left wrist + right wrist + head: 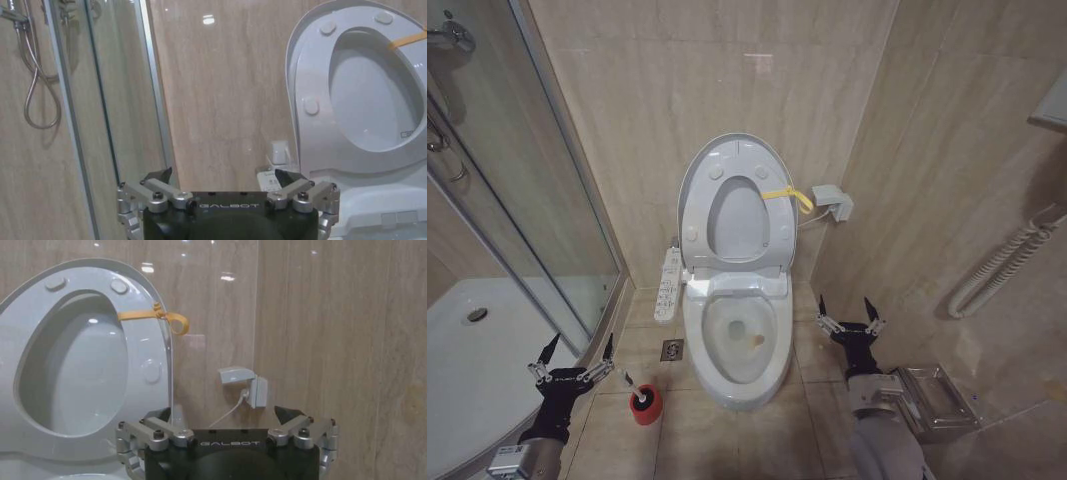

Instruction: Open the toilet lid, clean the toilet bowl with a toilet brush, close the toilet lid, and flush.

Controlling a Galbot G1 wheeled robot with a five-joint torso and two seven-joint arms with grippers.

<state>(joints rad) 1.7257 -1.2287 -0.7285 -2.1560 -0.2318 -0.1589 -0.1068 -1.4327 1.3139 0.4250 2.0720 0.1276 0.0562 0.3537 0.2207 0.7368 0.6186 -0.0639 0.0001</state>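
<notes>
Red holder with the toilet brush sits just right of the wide-open left gripper — thin handle, easy to knock over; right gripper idles open too.

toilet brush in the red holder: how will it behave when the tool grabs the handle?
The toilet brush has a thin white stick handle, so it is probably light but a narrow target that could twist in the grip. It leans in the red holder, so it may shift on contact. The holder looks small and round; a sideways pull might tip or drag it.
</notes>
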